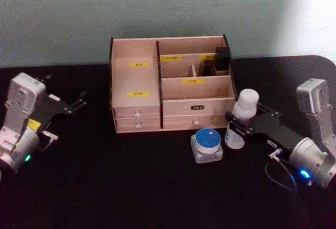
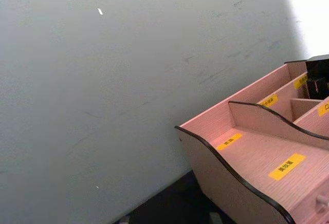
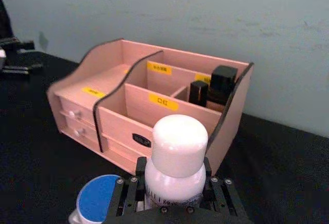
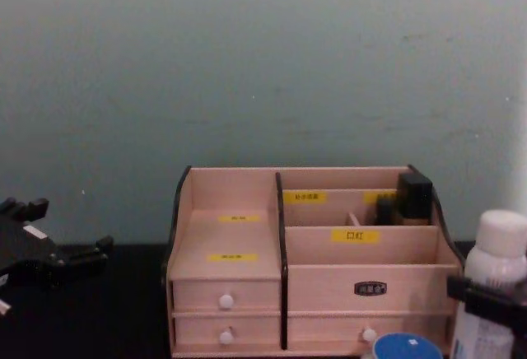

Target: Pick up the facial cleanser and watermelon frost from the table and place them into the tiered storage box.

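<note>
Head view, right gripper: closed on the white-capped bottle, which it holds just right of the box; the fingers cover the bottle's middle.
Head view, jar: blue lid, free on the table in front of the box's right half and just beside the bottle.
Head view, left gripper: fingers spread with nothing between them, well left of the box.
Head view, hard to make out: two black things stand in the back right compartment; the yellow labels are too small to read.
Head view, surface and room: black table and grey-green wall; there is bare table in front of the jar and between the left gripper and the box.
Left wrist view, box: the left corner, cut off at the right and bottom edges; the wall is behind it and a sliver of table below.
Right wrist view, bottle: clamped between the fingers, its base hidden; the jar is cut off at the bottom edge; the box's compartments lie beyond.
Chest view, bottle: at the right edge, partly cut off, with a dark finger across it.
Chest view, jar: the lid alone is above the bottom edge, in front of the drawers.
</note>
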Available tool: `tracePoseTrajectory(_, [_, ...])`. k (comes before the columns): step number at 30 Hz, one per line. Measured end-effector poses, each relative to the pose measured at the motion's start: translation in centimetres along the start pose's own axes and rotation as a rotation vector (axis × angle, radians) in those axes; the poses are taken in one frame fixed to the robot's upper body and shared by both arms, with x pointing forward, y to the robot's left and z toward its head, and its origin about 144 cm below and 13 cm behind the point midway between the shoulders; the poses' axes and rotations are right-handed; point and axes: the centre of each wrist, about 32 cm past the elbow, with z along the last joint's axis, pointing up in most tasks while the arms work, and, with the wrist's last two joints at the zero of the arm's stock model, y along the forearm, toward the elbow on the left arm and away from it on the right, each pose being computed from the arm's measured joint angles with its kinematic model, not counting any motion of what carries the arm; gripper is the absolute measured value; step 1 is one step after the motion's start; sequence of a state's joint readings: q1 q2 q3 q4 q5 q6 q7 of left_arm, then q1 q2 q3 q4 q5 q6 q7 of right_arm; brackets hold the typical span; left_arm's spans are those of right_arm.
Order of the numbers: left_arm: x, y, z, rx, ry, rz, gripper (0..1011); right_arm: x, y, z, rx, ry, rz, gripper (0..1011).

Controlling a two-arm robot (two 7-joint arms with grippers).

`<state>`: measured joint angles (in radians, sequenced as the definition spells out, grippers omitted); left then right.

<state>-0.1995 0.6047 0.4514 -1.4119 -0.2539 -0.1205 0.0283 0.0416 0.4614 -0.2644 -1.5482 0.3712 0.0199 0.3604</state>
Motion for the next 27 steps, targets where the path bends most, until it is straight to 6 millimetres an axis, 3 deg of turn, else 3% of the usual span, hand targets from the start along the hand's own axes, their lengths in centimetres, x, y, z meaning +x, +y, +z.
tracePoseTrajectory(7, [0.0, 0.0, 0.0, 0.0, 0.0, 0.0, 1001, 0.7, -0.7, 2.5, 0.047, -0.005, 0.028, 602])
tracePoseTrajectory(15, [0.0, 0.0, 0.0, 0.0, 0.0, 0.0, 1001, 1.4, 0.2, 4.6, 0.096, -0.031, 0.06, 602])
tracePoseTrajectory(27, [0.0, 0.0, 0.0, 0.0, 0.0, 0.0, 1001, 2.5, 5.1, 6.3, 0.128, -0.059, 0.09, 602])
